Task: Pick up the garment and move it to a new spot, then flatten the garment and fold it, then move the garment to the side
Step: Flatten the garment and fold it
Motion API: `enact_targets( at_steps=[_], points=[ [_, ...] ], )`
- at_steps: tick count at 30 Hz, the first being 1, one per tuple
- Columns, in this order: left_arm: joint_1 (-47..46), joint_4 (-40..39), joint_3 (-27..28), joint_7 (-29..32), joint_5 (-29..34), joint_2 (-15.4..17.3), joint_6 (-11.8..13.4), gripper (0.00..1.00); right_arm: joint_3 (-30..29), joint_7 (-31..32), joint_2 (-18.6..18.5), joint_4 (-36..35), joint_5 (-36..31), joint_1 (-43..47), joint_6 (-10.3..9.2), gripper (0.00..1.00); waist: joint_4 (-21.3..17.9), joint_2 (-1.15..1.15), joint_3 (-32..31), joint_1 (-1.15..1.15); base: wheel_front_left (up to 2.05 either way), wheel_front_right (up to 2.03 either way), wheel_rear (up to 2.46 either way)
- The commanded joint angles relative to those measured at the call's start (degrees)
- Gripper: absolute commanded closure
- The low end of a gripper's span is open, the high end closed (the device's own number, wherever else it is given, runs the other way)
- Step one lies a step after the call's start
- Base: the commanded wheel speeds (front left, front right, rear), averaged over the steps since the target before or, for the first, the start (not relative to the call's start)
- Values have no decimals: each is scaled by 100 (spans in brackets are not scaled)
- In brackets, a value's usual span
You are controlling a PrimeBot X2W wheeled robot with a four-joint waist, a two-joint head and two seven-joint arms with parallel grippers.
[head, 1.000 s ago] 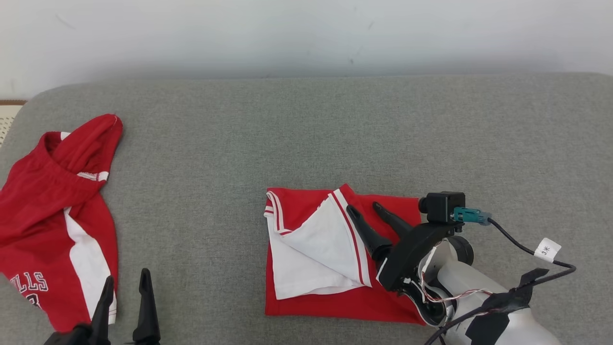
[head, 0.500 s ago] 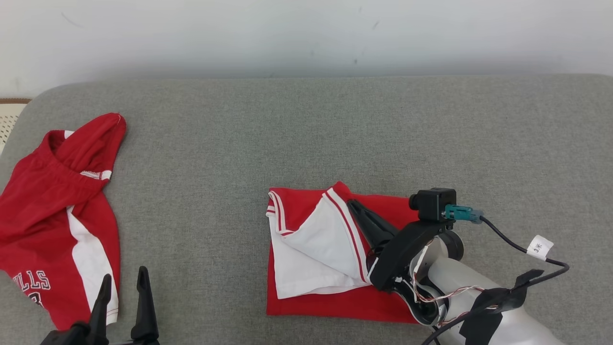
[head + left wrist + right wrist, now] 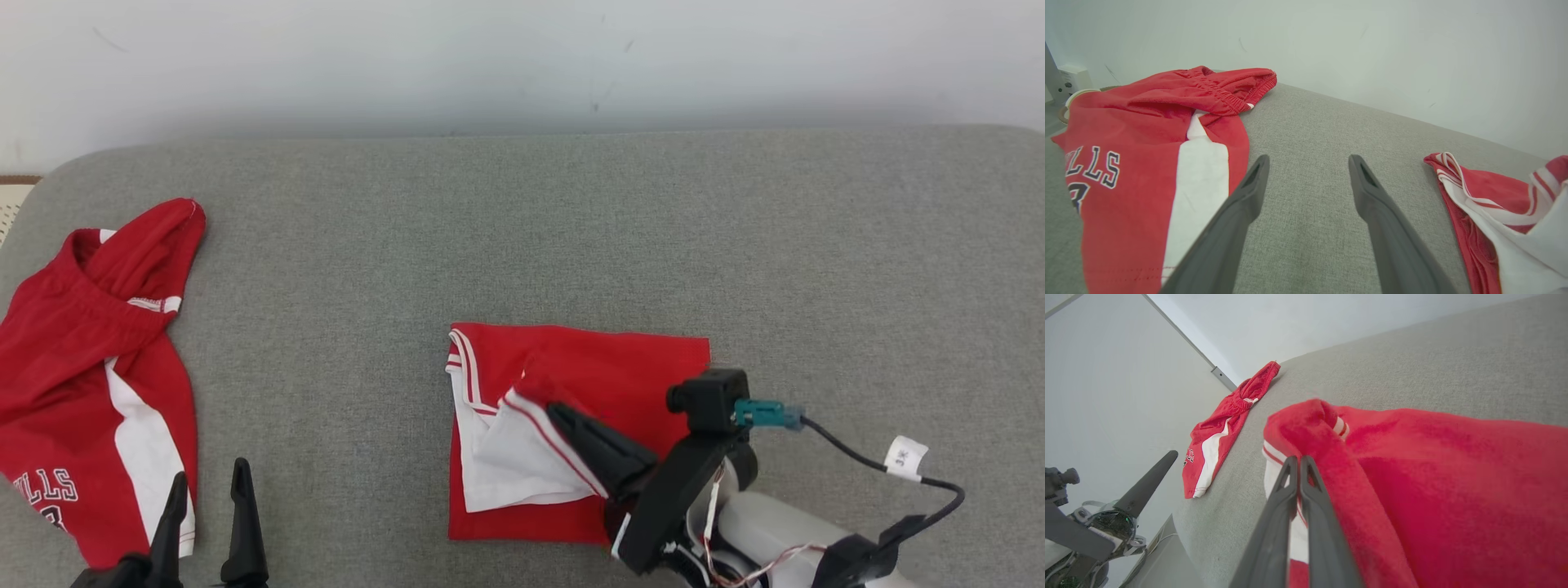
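- The left claw [image 3: 208, 475] is wide open and holds nothing. The shorts [image 3: 73, 367] lie at its 11 o'clock.
- The garment [image 3: 637, 367] lies in the middle, at the left claw's 2 o'clock, well apart. It is a bit longer left to right.
- The right claw [image 3: 562, 411] is nearer. It points to 10 o'clock and is pinched shut on the garment's striped edge.

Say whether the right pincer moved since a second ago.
Yes. The right pincer slid down-left in the head view, away from the garment's far edge.
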Motion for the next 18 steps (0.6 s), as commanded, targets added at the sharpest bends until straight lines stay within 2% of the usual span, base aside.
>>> enact_targets(
  at_steps=[1, 4, 18],
  points=[
    [23, 14, 21, -20, 3, 5, -25, 0, 76, 47, -25, -155, 101, 152, 3, 100, -5, 0, -6, 0, 0, 0, 0],
    [20, 20, 37, -20, 14, 4, -33, 0, 139, 113, -91, -293, 72, 233, 3, 100, -16, 0, -12, 0, 0, 0, 0],
    [21, 74, 12, -20, 12, 4, -33, 0, 250, 594, 30, -700, 166, 757, 3, 100, 24, 0, -71, 0, 0, 0, 0]
  ],
)
